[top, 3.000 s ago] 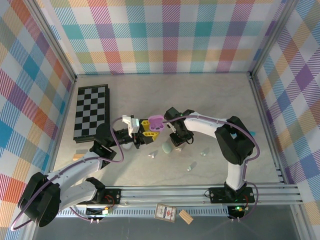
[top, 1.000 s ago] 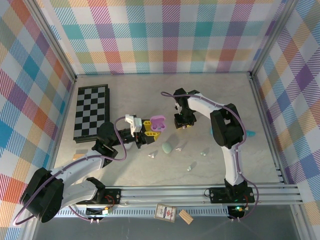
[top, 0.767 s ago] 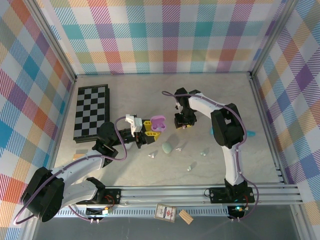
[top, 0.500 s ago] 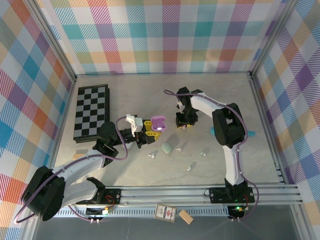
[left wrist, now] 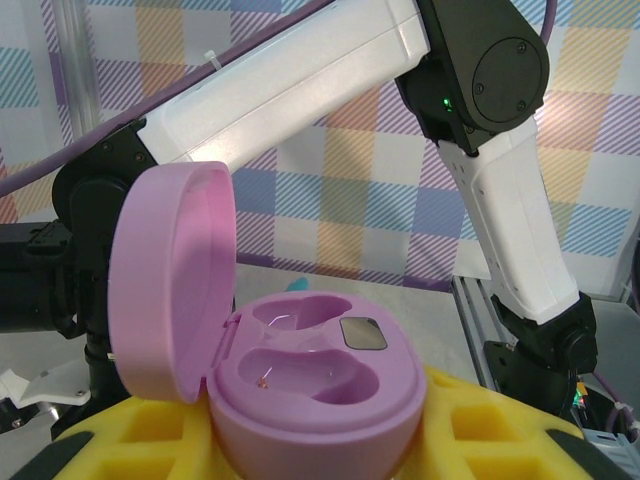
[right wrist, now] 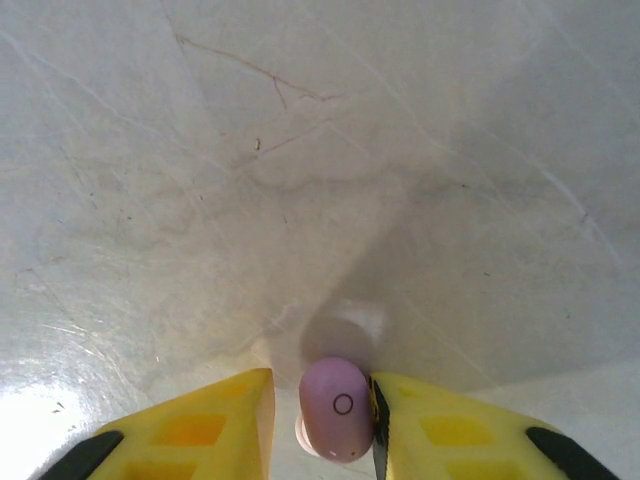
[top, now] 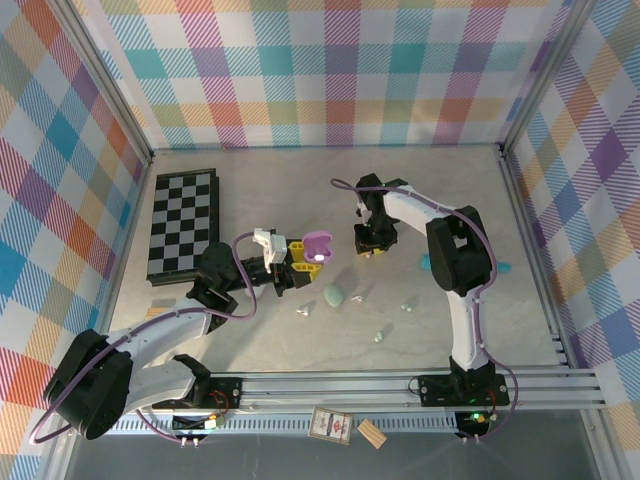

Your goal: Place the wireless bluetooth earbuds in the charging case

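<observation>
Near the middle of the table (top: 450,180), the left gripper (top: 304,256) is clamping its yellow fingers (left wrist: 495,430) on the base of the lilac charging case (left wrist: 312,385). The case is sitting upright between them, its lid (left wrist: 172,280) is standing hinged open, and both wells inside are showing empty.

Just right of the case, the right gripper (top: 369,247) is pointing down at the tabletop. In the right wrist view a lilac earbud (right wrist: 338,405) is sitting between that gripper's two yellow fingers. It is touching one finger while a thin gap is showing on the other side. I cannot tell whether the fingers are actually pinching it.

On the near side of both grippers, a mint case (top: 334,295) is lying on the table. Four pale earbuds (top: 305,311) are lying scattered around it, one to its left and three to its right, all apart from one another. A checkerboard (top: 182,225) is lying at the far left, and a teal object (top: 500,267) is resting close to the right wall.
</observation>
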`<action>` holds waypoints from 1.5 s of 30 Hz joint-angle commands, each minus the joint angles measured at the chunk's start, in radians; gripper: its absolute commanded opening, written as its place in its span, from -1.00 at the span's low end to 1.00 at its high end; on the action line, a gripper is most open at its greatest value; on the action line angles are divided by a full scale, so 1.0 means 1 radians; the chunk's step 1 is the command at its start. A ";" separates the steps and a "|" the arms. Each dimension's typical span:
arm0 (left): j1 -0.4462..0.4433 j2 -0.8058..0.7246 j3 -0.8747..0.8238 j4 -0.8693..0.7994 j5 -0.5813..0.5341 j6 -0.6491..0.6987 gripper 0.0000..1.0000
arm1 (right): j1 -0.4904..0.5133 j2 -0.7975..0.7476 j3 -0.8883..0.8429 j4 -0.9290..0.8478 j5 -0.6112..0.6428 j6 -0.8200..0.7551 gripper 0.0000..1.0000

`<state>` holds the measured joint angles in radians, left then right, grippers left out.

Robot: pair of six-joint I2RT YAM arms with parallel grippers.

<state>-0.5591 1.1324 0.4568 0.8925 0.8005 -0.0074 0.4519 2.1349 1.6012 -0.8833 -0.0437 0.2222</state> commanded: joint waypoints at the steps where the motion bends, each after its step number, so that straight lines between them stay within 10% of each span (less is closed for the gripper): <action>1: 0.013 0.002 0.035 0.043 0.021 -0.005 -0.36 | -0.001 -0.033 -0.016 0.076 -0.014 0.023 -0.34; 45: 0.013 0.008 0.031 0.059 0.024 -0.012 -0.36 | 0.002 -0.076 -0.076 0.090 -0.033 0.043 -0.56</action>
<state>-0.5591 1.1381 0.4572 0.8963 0.8032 -0.0109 0.4519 2.0892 1.5368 -0.7963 -0.0578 0.2535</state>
